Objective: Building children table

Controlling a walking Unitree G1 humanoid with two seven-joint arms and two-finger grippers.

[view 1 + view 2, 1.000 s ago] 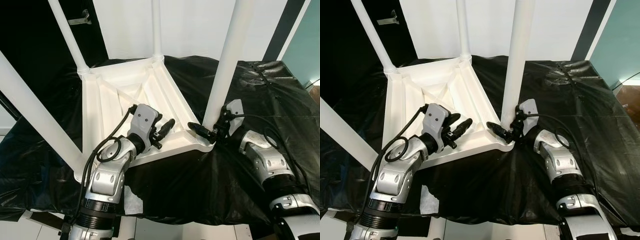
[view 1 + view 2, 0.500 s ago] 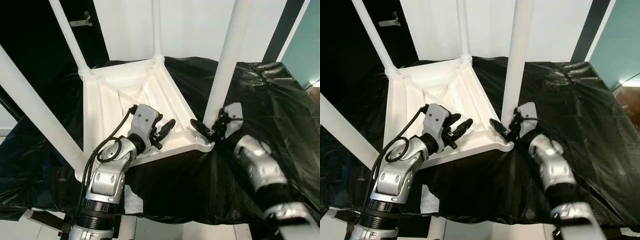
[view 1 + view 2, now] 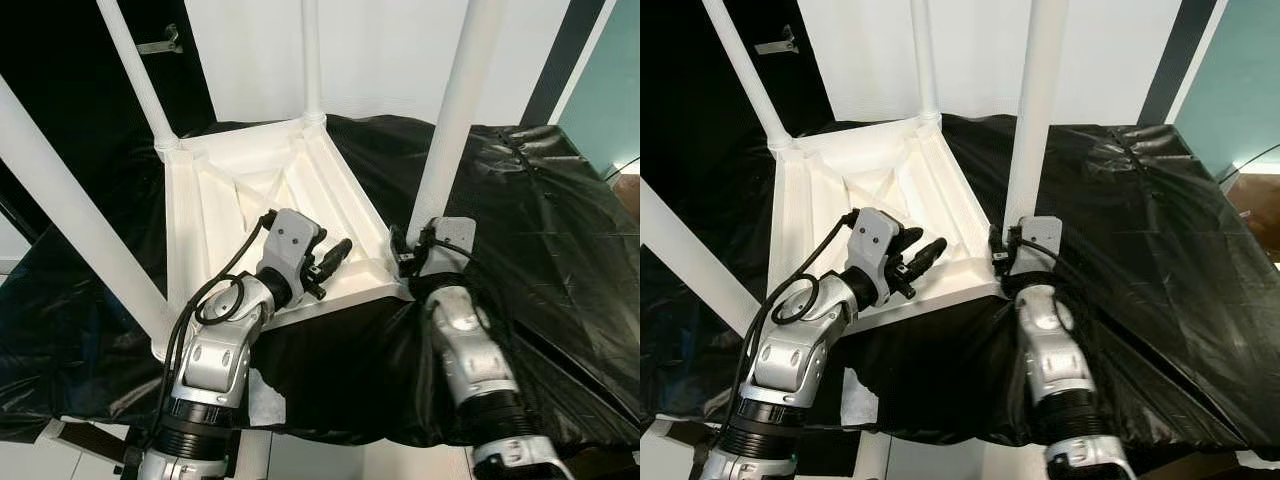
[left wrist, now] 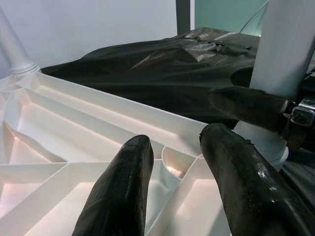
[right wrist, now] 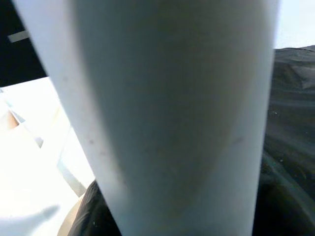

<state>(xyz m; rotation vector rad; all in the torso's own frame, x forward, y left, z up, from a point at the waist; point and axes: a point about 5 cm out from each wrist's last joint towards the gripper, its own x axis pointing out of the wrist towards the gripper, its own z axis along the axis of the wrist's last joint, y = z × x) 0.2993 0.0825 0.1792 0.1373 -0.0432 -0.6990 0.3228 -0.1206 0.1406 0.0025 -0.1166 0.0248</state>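
Plainly flipped for leg work: lies top-down as a white children's table (image 3: 250, 190) on the black-draped table (image 3: 560, 300), ribbed underside facing up so the corner sockets can be reached from above. Carries four white legs, all pointing upward: three at the far and left corners (image 3: 140, 75) (image 3: 312, 55) (image 3: 70, 210), and the near-right leg (image 3: 450, 130) rising from the front corner nearest the robot.

Seems to centre on that near-right leg. Sits pressed close against its base, the right gripper (image 3: 405, 258), right where post meets socket, probably to seat or twist it home. Cannot tell whether clamped on the post or merely set against it; in the right wrist view, looms as a broad pale column directly ahead.

Hovers over the ribs by the front rim, just beside that same corner, the left gripper (image 4: 172, 140), spread apart and pinching nothing. Looks placed to brace the tabletop against sliding on the slick covering while the leg gets worked. Judged as a late stage, with every leg standing in its socket.
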